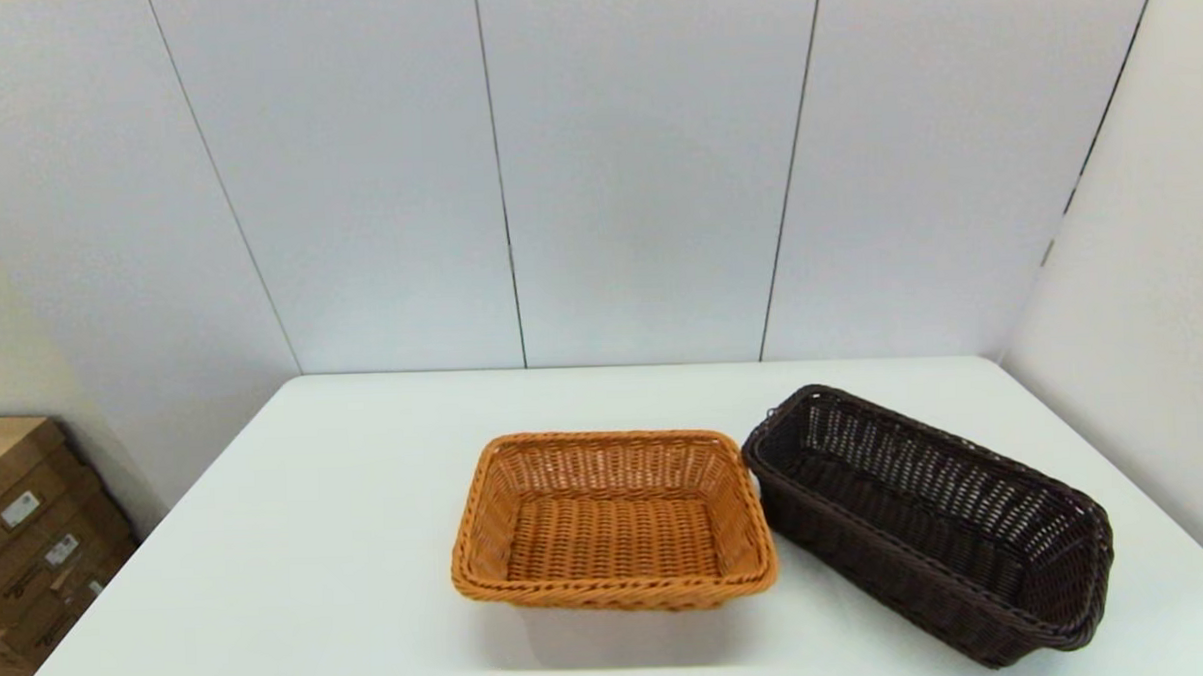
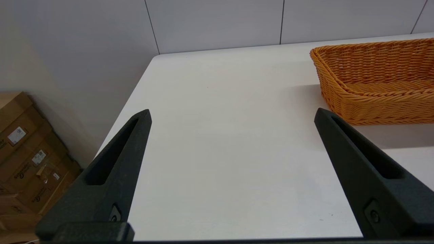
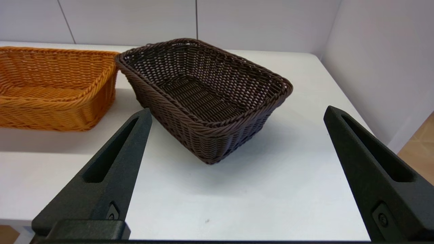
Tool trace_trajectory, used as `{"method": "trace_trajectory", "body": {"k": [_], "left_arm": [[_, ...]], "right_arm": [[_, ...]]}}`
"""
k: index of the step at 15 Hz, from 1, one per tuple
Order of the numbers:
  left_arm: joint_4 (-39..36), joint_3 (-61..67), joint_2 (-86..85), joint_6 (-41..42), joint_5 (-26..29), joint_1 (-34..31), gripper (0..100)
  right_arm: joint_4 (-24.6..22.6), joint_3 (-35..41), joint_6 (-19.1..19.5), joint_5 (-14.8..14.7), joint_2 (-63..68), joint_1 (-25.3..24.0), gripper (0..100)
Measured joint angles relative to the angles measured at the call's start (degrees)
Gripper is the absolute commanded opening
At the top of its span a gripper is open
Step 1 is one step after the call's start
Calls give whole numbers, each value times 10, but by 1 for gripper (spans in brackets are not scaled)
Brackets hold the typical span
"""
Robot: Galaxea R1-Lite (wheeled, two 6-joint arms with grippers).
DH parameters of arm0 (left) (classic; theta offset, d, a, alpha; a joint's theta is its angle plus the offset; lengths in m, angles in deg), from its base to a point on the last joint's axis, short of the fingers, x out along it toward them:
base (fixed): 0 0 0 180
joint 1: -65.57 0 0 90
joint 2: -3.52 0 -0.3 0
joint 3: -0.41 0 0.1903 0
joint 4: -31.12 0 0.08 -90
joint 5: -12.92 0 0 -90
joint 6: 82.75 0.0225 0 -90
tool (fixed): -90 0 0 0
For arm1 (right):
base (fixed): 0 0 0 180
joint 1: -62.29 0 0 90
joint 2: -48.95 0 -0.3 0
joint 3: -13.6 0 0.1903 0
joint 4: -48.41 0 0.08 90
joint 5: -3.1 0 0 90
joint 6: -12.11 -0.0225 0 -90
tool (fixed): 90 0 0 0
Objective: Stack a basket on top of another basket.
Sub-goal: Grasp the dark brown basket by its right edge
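While my right pincer [image 3: 234,115] is hovering well above the tabletop near its near edge, its two black fingers [image 3: 112,169] are spreading wide with nothing between them; I am looking past them at the dark brown basket [image 3: 203,98], which is sitting just ahead of the fingertips, apart from them and turned at an angle so that one corner is pointing toward me; my left pincer [image 2: 232,115] is likewise hanging wide and gripping nothing over a bare stretch of the tabletop toward its left side, with the orange-tan basket [image 2: 376,81] lying beyond and to the side of one finger [image 2: 366,169], not touching it; neither arm is showing in the head view. Moving outward, the dark brown basket [image 1: 928,517] is resting upright on the tabletop's right part, slanting from the middle toward the near right corner; the orange-tan basket [image 1: 613,523] is resting upright near the middle, squared to the near edge; the two are sitting side by side, the dark one's far left corner coming right up to the orange one's right rim, though I cannot tell whether they are touching; both are holding nothing. Beyond the tabletop, pale wall panels [image 1: 596,168] are standing behind and to the right, and cardboard boxes [image 1: 28,538] are sitting on the floor off the left side.
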Motion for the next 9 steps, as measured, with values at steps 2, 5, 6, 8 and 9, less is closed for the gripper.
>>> {"method": "trace_trajectory", "body": {"k": [2, 5, 6, 8, 9], "left_arm": [[0, 0, 0, 0, 0, 0, 100], [0, 0, 0, 0, 0, 0, 100], [0, 0, 0, 0, 0, 0, 100], [0, 0, 0, 0, 0, 0, 100], [0, 0, 0, 0, 0, 0, 100]], "right_arm": [[0, -14, -2, 1, 12, 0, 100], [0, -60, -4, 0, 83, -1, 100], [1, -83, -5, -1, 119, -2, 100], [1, -135, -8, -2, 203, -3, 100], [1, -157, -10, -2, 243, -3, 100]]}}
